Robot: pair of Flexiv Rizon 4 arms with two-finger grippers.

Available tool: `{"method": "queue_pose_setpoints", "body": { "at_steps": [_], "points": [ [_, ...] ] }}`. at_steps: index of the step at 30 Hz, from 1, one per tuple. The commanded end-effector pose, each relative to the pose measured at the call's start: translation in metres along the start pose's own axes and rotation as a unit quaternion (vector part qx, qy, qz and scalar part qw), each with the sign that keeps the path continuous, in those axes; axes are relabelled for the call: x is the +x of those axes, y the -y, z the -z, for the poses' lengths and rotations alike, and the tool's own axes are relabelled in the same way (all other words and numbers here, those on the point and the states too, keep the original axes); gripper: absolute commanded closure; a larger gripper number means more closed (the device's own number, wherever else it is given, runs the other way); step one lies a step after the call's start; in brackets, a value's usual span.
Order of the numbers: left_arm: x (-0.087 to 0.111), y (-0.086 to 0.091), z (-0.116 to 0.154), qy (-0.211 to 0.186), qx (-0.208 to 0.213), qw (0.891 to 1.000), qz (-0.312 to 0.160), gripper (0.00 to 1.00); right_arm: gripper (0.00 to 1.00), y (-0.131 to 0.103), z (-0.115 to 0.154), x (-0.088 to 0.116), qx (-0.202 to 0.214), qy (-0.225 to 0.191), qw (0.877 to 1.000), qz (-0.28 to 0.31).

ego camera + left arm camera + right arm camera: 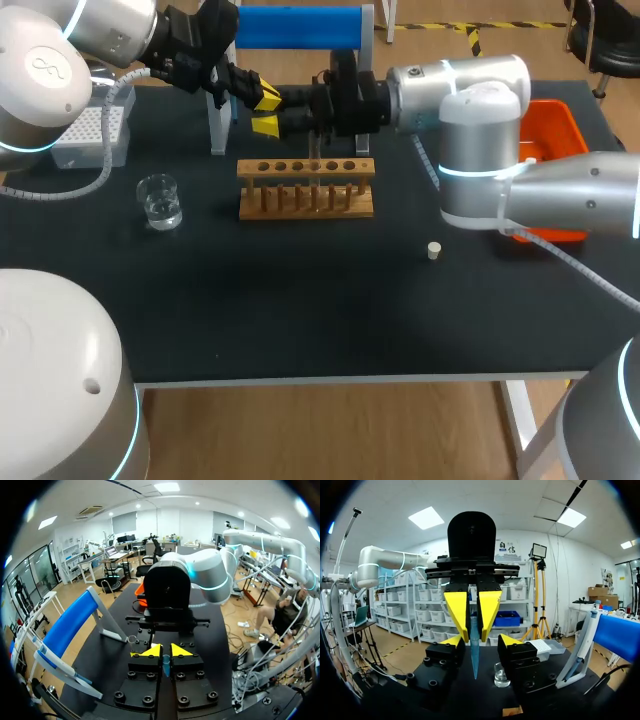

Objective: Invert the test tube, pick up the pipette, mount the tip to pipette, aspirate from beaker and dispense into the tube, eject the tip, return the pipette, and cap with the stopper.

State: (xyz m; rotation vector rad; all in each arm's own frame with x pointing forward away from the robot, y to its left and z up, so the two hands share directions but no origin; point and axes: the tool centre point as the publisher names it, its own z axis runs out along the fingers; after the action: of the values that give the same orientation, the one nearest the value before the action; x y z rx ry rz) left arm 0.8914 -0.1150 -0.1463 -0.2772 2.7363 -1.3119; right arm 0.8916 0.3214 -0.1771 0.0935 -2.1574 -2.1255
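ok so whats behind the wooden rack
Behind the wooden rack is a white stand carrying the blue pipette. The left arm and right arm meet in front of it, covering the stand's middle and the table there.

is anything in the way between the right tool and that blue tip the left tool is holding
Nothing visible. The left tool holds the blue tip right between the right tool's open fingers, with only air between them and the tip.

The table (pixel 300 310) is matt black. The tube rack (pixel 305 190) is pale bare wood, the beaker (pixel 160 200) clear glass, the test tube (pixel 474 650) clear and colourless. The bin (pixel 555 120) is glossy orange plastic, the right arm (pixel 480 110) smooth glossy white.
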Motion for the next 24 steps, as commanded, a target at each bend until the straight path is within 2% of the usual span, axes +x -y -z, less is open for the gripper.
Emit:
{"method": "queue_pose_setpoints", "body": {
  "at_steps": [1,3,4,5,6,17,18,19,24],
  "points": [
    [0.0004,0.0006,0.0016,-0.001,-0.002,1.000,0.001,1.00,0.61,0.0007,-0.0011,-0.0004,-0.001,0.000,1.000,0.000],
    [0.0004,0.0006,0.0016,-0.001,-0.002,1.000,0.001,1.00,0.76,0.0008,-0.0012,-0.0001,-0.001,0.000,1.000,0.001],
    [0.0004,0.0006,0.0016,-0.001,-0.002,1.000,0.001,1.00,0.81,0.0008,-0.0012,0.0000,-0.002,0.000,1.000,0.000],
    [0.0004,0.0006,0.0016,-0.001,-0.002,1.000,0.001,1.00,0.95,0.0009,-0.0011,0.0003,-0.002,0.000,1.000,0.000],
    [0.0004,0.0006,0.0016,-0.001,-0.002,1.000,0.001,1.00,1.00,0.0009,-0.0009,0.0006,-0.002,0.000,1.000,0.000],
    [0.0004,0.0006,0.0016,-0.001,-0.002,1.000,0.001,1.00,1.00,0.0020,0.0000,0.0016,-0.004,0.000,1.000,-0.001],
    [0.0004,0.0006,0.0016,-0.001,-0.002,1.000,0.001,0.54,1.00,0.0022,0.0000,0.0016,-0.004,-0.001,1.000,-0.001],
    [0.0004,0.0006,0.0016,-0.001,-0.002,1.000,0.001,0.00,1.00,0.0025,0.0000,0.0017,-0.004,-0.001,1.000,-0.002],
    [0.0004,0.0006,0.0016,-0.001,-0.002,1.000,0.001,0.00,1.00,0.0047,0.0044,0.0037,-0.005,-0.001,1.000,-0.003]
  ]
}}
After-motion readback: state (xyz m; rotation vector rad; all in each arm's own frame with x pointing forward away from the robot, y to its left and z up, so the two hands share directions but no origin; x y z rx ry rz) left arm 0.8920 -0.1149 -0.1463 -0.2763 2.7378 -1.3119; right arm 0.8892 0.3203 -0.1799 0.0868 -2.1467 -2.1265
